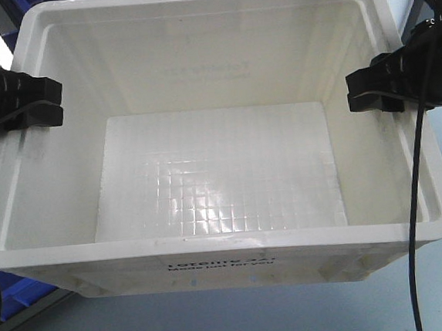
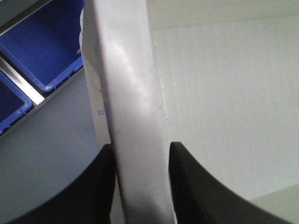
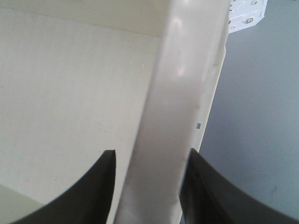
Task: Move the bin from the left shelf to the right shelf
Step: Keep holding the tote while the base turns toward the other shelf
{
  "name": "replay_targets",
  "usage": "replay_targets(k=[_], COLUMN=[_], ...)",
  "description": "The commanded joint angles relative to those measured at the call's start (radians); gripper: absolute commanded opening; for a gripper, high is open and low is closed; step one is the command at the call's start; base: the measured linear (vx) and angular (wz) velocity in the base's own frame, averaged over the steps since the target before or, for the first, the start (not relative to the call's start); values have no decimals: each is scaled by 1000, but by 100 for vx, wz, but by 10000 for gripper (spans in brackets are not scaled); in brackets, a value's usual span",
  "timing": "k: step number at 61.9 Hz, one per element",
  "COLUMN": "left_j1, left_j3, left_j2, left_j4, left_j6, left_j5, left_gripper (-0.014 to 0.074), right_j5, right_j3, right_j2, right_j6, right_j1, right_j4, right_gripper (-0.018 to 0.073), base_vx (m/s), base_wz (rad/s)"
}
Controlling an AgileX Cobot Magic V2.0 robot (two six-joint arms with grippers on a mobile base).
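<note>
The bin (image 1: pixel 197 67) filled the front view, rim near the frame edges, with a grey floor (image 1: pixel 219 320) below and blue bins (image 2: pixel 42 46) left. Its gridded bottom lay bare. The left gripper (image 1: pixel 49 103) and right gripper (image 1: pixel 358 91) each pinched a side rim. Print read "Made just for you".

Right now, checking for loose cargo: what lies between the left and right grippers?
Only the bin, its interior empty; the front view shows it.

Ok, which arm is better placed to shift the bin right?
Neither alone: the left gripper and right gripper each clamp an opposite side rim of the bin, so both look equally placed.
</note>
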Motion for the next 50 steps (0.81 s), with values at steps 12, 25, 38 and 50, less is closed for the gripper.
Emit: replay_targets(k=[12,25,38,50], left_j1=[-6,-6,-6,-6], left_j3=[-40,-40,-40,-40], left_j2=[-53,-53,-53,-53], left_j4=[-55,-55,-55,-55], left_j6=[48,48,48,48], left_j5=[-61,-61,-61,-61], left_gripper=[-4,-4,-4,-4], right_j5=[-88,-88,-88,-88], right_j3=[-34,-34,-34,-34], right_j2=[-31,-31,-31,-31], right_j6=[-15,-15,-15,-15], right_j1=[-6,-6,-6,-6], right_j4=[-18,-17,-17,-17], right_gripper=[-4,-4,-4,-4], base_vx=[1,0,1,2], base_wz=[24,37,44,45])
